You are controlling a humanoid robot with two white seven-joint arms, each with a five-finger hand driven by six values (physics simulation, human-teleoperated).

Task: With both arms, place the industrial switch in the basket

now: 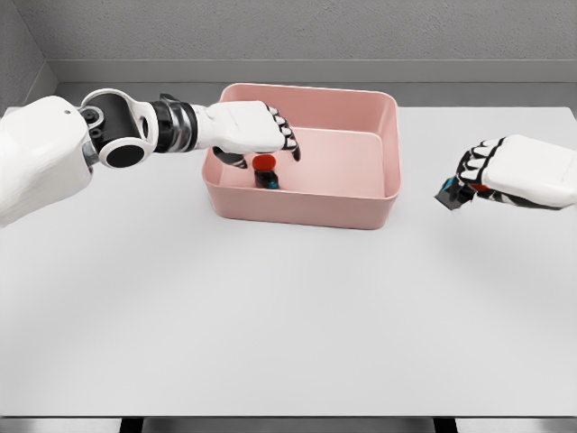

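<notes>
- While over the pink basket (365, 213), left hand (255, 128): fingers loosely spread, empty, just above red-topped switch (264, 170) inside.
- Right hand (509, 171), right of basket: curled around second small dark switch (450, 194).

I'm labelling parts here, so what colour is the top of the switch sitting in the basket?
Red, on a dark body: the switch inside the pink basket, below the left hand. Head view shows it.

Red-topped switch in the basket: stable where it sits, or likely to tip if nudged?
The switch looks rigid: a dark body with a red cap. It stands upright and looks narrow, so a sideways nudge might tip it. The left hand hovers just above, fingers relaxed. The pink basket walls would probably contain a fall.
</notes>
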